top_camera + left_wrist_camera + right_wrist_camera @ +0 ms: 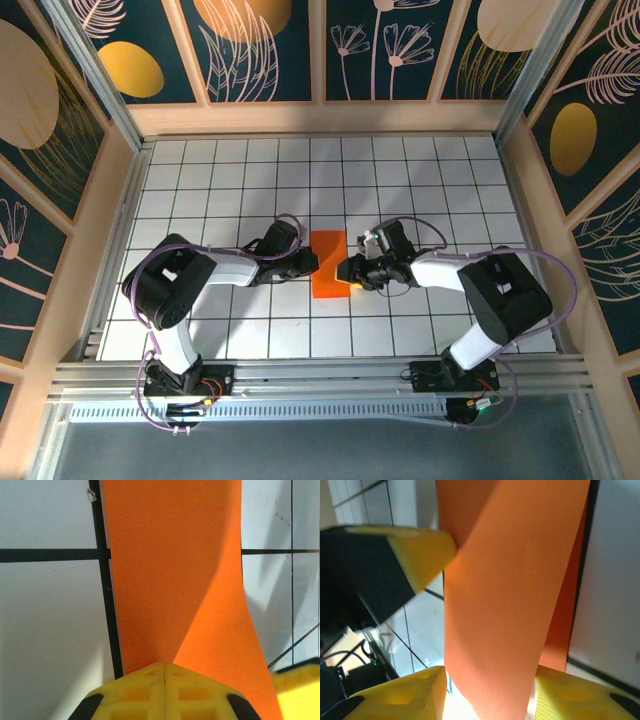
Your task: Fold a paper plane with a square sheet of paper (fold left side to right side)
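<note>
The bright orange paper sheet (330, 286) lies near the middle of the white tiled tabletop with black grid lines (450, 190), between my two arms. From the top camera I read it as a narrow upright strip rather than a full square, taller than it is wide, with its lower end looking a shade brighter than the rest.

The left gripper (313, 264) comes in at the strip's left edge and the right gripper (345, 270) at its right edge, so the two tips face each other across the paper, close together.

On my left wrist feed the paper (175, 580) runs away from the camera over the tiles, flat on its left side and lifting in a curve on its right. The left gripper's (165, 672) yellow fingertips meet along a seam on top of the paper, which runs on beneath them, so I take those jaws as shut but not gripping the sheet. A yellow finger of the right gripper (300, 690) sits in the lower right corner.

The right wrist feed gives me something the top camera does not: the paper (505, 605) rises as a raised, bowed flap between the right gripper's (490, 692) two yellow fingers (395, 695). A bright gap sits beside the left one, and I cannot tell whether these jaws pinch. The left gripper's black and yellow tip (415, 555) touches the flap's far left edge.
</note>
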`<state>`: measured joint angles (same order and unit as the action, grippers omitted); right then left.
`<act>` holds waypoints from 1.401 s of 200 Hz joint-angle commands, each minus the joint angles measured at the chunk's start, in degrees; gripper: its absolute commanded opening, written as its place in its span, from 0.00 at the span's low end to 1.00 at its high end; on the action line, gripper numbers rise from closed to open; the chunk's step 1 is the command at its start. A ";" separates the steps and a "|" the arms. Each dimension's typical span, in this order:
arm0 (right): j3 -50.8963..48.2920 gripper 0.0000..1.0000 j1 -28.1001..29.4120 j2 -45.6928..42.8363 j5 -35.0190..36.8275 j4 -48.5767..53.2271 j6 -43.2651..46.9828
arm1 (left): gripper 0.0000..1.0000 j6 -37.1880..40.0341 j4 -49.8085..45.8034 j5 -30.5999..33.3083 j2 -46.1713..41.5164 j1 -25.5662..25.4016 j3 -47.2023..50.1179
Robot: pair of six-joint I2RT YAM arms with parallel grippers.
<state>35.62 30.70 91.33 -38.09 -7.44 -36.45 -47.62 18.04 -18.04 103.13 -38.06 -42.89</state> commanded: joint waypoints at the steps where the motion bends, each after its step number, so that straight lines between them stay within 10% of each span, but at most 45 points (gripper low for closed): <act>1: 3.02 0.44 -1.65 2.60 -2.96 -2.50 0.49 | 0.01 0.68 -0.42 0.14 0.78 -0.59 1.23; 137: 7.71 0.31 -5.57 11.12 -4.82 -3.17 2.84 | 0.06 -0.43 1.80 -0.68 -0.17 -0.77 1.07; 221: 5.45 0.08 -5.56 8.59 -4.94 -3.68 1.33 | 0.31 2.51 1.62 4.82 -11.33 -1.19 3.80; 280: 6.30 0.07 -5.24 7.34 -6.22 -2.29 -1.35 | 0.51 10.64 -6.05 16.31 -21.87 -11.01 7.35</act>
<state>41.69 25.45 100.79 -43.16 -10.52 -36.42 -42.02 17.12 -8.75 84.68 -45.17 -36.64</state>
